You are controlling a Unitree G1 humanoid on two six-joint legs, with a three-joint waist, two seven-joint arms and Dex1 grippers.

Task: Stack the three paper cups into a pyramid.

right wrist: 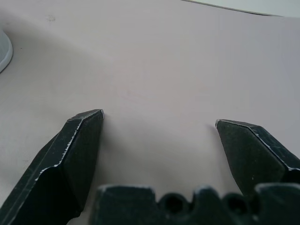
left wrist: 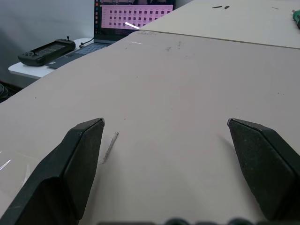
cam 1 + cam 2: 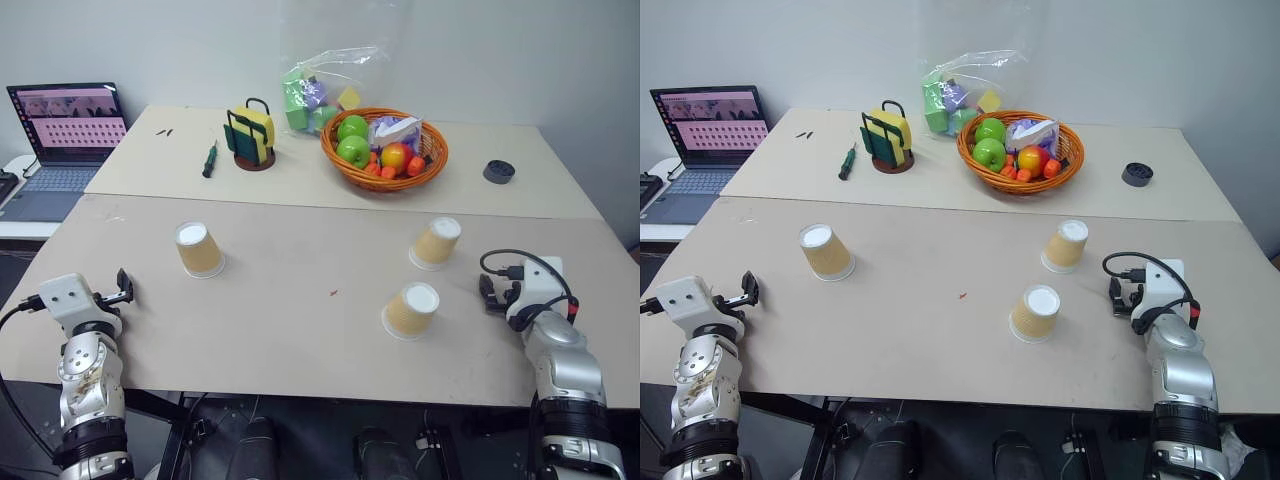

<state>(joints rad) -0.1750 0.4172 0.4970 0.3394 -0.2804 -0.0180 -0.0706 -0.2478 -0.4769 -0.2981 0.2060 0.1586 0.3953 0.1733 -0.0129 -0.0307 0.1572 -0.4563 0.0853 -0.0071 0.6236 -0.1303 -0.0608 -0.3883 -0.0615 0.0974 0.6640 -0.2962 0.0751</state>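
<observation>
The left gripper [image 2: 166, 140] reaches low and level over the near-left table [image 3: 300, 330] edge, its blunt matte-black fingers spread wide on nothing. The right gripper [image 1: 159, 124], tilted slightly down at the near-right edge, gapes equally empty. Three tapered tan paper cups stand upside down, white bases up, apart: one [image 3: 199, 249] toward the left gripper, two [image 3: 436, 242] [image 3: 411, 310] just inboard of the right gripper.

We see three tan paper cups [image 3: 199, 249] [image 3: 436, 242] [image 3: 411, 310] with white bases on a beige table [image 3: 300, 330]. At twelve o'clock sits an orange woven basket [image 3: 384, 150] of green apples [image 3: 352, 150]; at ten o'clock a laptop [image 3: 62, 145] glows pink with a grid pattern.
</observation>
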